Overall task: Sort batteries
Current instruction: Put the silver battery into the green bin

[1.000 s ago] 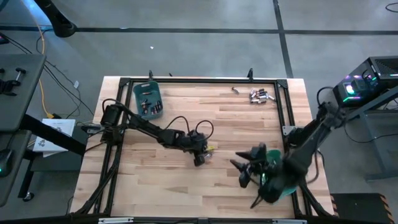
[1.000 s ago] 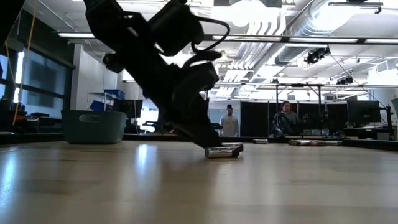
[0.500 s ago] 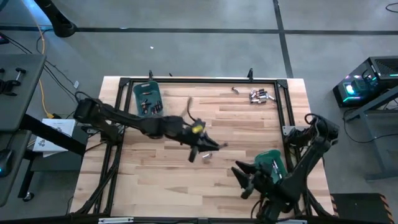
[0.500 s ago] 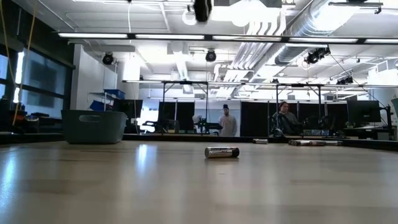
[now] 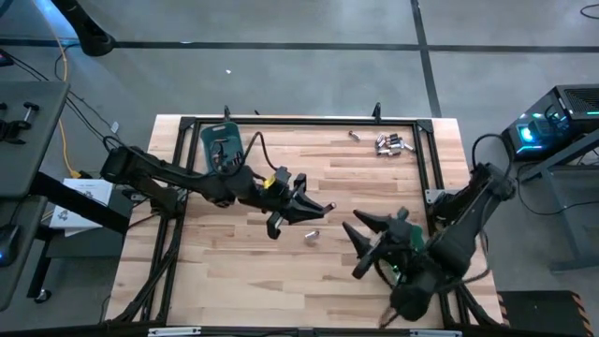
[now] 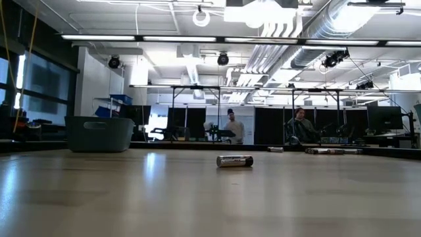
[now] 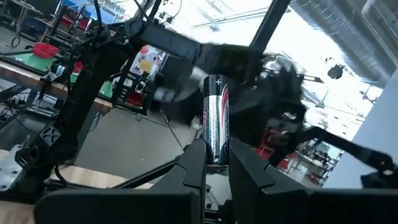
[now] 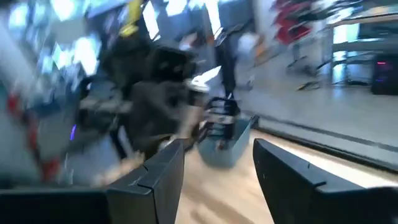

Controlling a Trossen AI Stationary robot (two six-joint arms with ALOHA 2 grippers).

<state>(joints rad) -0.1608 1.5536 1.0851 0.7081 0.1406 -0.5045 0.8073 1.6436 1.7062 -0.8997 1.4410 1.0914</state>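
Observation:
My left gripper hangs above the middle of the table, shut on a dark battery with red marks. A silvery battery lies on its side on the wood just near of it, also seen in the low view as the battery. More batteries lie in a heap by the far right corner. A teal bin with several cells stands far left. My right gripper is open, near right, over a second teal bin. My left gripper pinches the dark battery by one end between its two fingers. The cell sticks out past the fingertips in line with them, its plus end away from the gripper. It is lifted clear of the table.
A black frame runs around the work area. Cables trail from the left arm. In the low view, people show in the room far beyond the table. Bare wood lies between the loose battery and the near edge.
My left gripper has risen off the table and drawn toward the far edge, out of the low view; the silvery battery stays where it lay. My right arm has swung about above the near-right bin, its gripper ending a little farther from the near edge.

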